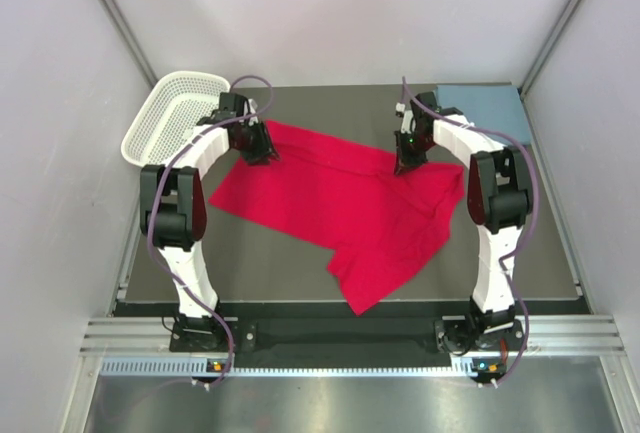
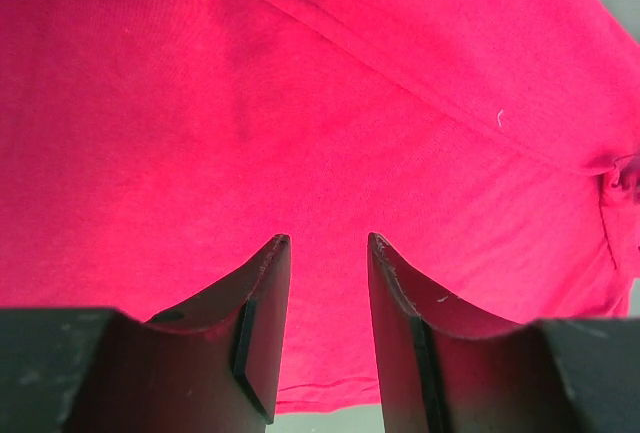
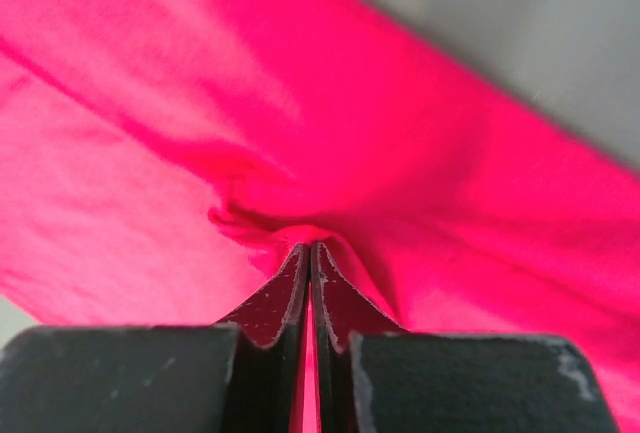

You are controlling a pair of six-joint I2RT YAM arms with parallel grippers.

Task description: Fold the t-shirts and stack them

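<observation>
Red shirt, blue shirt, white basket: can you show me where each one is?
red shirt (image 1: 330,203), top view, middle of the spread cloth.
blue shirt (image 1: 490,108), top view, middle of its flat top.
white basket (image 1: 170,108), top view, its mesh wall.

A white mesh basket (image 1: 158,118) sits at the far-left corner of the dark table (image 1: 260,263).

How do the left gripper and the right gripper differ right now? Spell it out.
The left gripper stands open; the right gripper is shut. The right gripper pinches a bunched fold of the red t-shirt; the left gripper grips nothing visible, with smooth cloth beneath it. The left gripper is near the white mesh basket; the right gripper is nearer the blue-grey t-shirt. Both are low over the red t-shirt's far edge.
</observation>
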